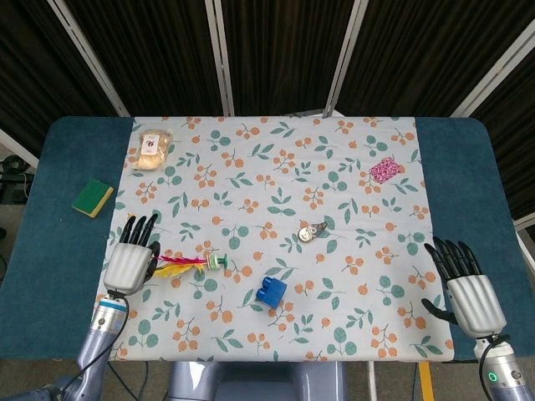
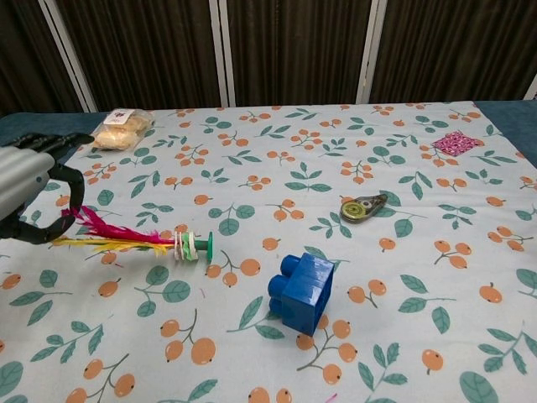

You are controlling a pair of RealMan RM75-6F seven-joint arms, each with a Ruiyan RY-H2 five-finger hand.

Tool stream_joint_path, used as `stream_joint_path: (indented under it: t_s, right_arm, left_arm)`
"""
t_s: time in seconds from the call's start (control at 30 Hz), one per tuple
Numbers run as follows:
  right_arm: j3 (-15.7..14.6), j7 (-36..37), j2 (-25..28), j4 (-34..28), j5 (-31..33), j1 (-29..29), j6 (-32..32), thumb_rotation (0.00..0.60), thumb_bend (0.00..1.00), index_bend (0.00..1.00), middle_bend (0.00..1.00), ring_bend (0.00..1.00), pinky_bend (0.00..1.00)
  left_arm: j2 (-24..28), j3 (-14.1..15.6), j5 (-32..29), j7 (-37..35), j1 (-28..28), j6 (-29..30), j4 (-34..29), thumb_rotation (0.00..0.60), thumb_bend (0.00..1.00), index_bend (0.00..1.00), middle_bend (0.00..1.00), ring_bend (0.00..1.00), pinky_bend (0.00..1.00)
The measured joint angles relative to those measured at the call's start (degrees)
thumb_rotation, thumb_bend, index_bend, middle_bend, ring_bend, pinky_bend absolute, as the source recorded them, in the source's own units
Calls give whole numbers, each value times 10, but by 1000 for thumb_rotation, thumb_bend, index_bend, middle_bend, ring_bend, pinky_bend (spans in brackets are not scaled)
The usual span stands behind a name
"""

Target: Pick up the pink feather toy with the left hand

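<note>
The pink feather toy [image 1: 185, 266] [image 2: 134, 237] has pink and yellow feathers and a green-and-white ringed base. It lies at the near left of the floral cloth [image 1: 276, 180], pointing its base to the right. My left hand [image 1: 131, 262] [image 2: 29, 189] pinches the feather ends between thumb and fingers, and the feathers slope up toward it while the base stays low near the cloth. My right hand [image 1: 468, 292] hovers above the table's right edge with its fingers spread and nothing in it; only the head view shows it.
A blue brick [image 1: 271, 291] [image 2: 304, 291] sits right of the toy. A tape dispenser [image 1: 311, 231] [image 2: 362, 207] lies mid-cloth, a pink scrubber [image 1: 385, 170] [image 2: 457, 142] far right, a bagged bread [image 1: 151, 150] [image 2: 120, 128] far left, a green sponge [image 1: 92, 197] off the cloth.
</note>
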Motion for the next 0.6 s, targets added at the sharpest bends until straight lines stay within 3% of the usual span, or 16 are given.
stream_joint_path:
  t_s: [0.33,0.6]
  right_arm:
    - [0,-2,-1,1,0,0,1,600,88,0,0,0,0]
    - [0,-2,-1,1,0,-1,1,600,88,0,0,0,0]
  left_arm:
    - [76,-44,17,58,-39,4,-93,600,530,609,0,0,0]
    - [102,-63,2,97,-62,-6,-137,600,530,616,0,0,0]
